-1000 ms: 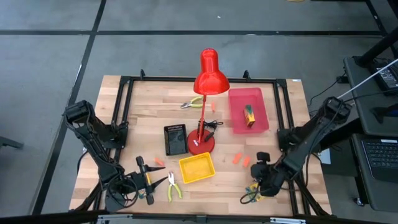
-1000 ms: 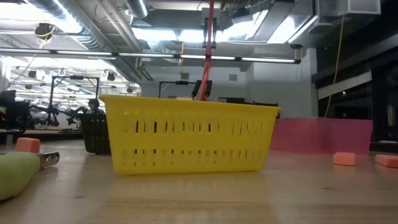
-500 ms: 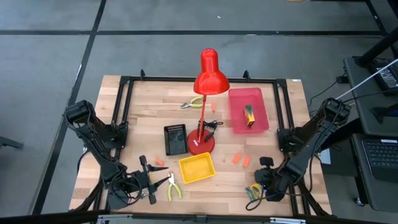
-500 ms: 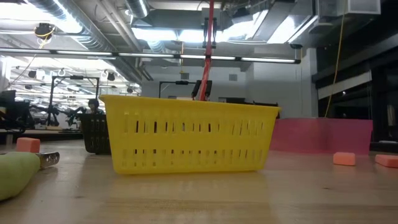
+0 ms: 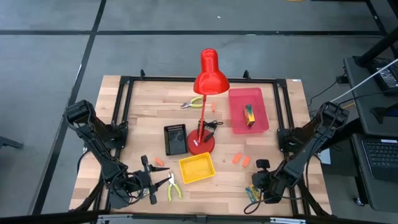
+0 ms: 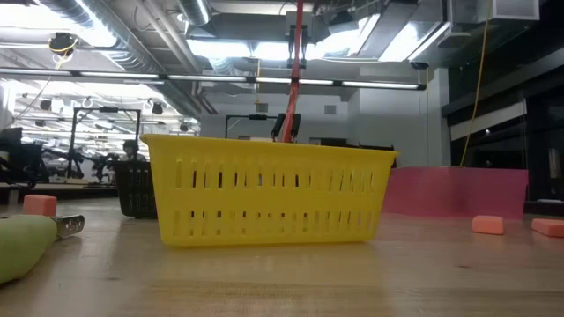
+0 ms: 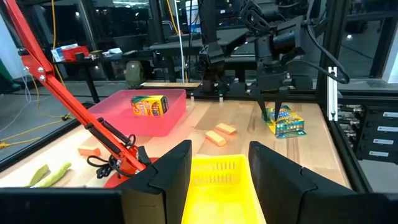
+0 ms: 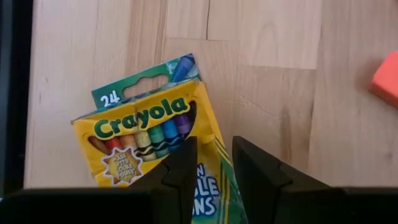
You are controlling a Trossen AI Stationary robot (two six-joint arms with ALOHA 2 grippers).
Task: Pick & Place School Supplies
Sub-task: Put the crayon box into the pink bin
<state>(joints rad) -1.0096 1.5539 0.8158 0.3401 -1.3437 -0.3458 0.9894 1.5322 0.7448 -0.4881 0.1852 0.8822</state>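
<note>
Crayon box near the front right corner: a yellow-and-green Crayola box (image 8: 152,137) is lying flat on the wooden table (image 5: 149,118), printed face up, right at the front edge.
Right gripper: the right gripper (image 5: 258,185) is hovering directly over that box, fingers (image 8: 177,180) sitting close together with only a narrow gap, tips just above the box face; nothing is pinched between them. Seen from the left wrist, it is pointing straight down at the box (image 7: 285,121).
Second crayon box: another one (image 5: 249,114) is sitting inside the pink tray (image 5: 236,99) at the back right.
Orange pieces: a few (image 5: 240,160) are lying between the yellow basket and the right gripper, one (image 5: 159,162) is resting left of the basket, and one (image 5: 212,107) is sitting beside the back pliers.
Pliers: one pair (image 5: 172,186) is lying front left, just beside the left gripper; another (image 5: 191,102) is lying at the back, left of the lamp pole.
Left gripper: the left gripper (image 5: 147,180) is waiting raised at the front left, fingers (image 7: 171,171) spread wide and empty, facing the yellow basket (image 5: 196,168).
Middle of the table: a red desk lamp (image 5: 207,78) is standing upright on its round base, with a black tray (image 5: 175,139) just left of it.
</note>
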